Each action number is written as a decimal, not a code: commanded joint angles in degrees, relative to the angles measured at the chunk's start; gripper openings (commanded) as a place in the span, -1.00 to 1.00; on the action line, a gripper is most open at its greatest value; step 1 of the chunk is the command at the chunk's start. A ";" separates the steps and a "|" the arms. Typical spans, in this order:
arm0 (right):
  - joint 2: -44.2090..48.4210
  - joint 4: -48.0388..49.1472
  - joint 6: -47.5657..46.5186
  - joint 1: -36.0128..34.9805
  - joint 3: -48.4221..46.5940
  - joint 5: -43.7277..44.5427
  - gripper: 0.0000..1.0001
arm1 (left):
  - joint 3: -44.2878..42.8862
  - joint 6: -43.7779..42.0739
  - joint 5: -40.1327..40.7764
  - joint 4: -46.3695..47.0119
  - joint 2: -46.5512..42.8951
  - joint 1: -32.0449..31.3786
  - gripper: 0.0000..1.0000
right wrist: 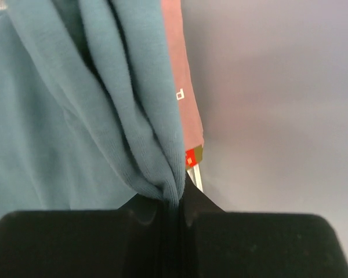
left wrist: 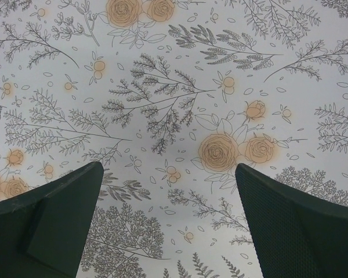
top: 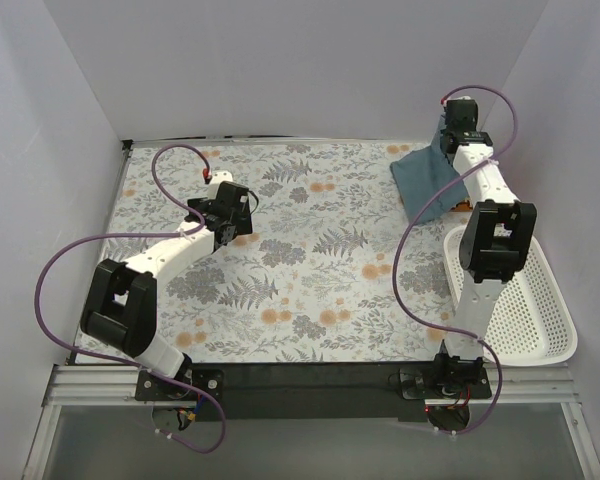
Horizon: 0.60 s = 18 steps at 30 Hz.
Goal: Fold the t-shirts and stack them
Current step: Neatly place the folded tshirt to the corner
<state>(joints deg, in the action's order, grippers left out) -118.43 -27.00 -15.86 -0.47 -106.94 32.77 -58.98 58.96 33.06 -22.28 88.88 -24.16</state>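
Note:
The teal-blue t-shirt [top: 427, 180] lies bunched at the table's far right corner, one edge lifted toward my right gripper [top: 450, 135]. In the right wrist view that gripper [right wrist: 175, 202] is shut on a fold of the teal-blue t-shirt [right wrist: 75, 116], which hangs in creases. A strip of the pink t-shirt [right wrist: 178, 87] with white lettering shows behind it; the top view does not show it. My left gripper [top: 223, 232] hovers over the left middle of the cloth. In the left wrist view it [left wrist: 169, 200] is open and empty, with only the floral cloth below.
A white perforated basket [top: 525, 305] stands at the right edge, beside the right arm. The floral table cloth [top: 310, 270] covers the table. White walls close in the back and both sides, the right wall close to the right gripper.

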 commanded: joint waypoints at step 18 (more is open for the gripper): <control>-8.32 9.34 5.30 6.27 -7.24 12.57 0.31 | -2.63 0.72 -1.86 -1.01 2.26 0.26 0.96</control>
<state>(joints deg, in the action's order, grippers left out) -129.38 -21.93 -13.04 5.67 -111.35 37.28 -59.79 59.02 31.00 -23.18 90.91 -24.16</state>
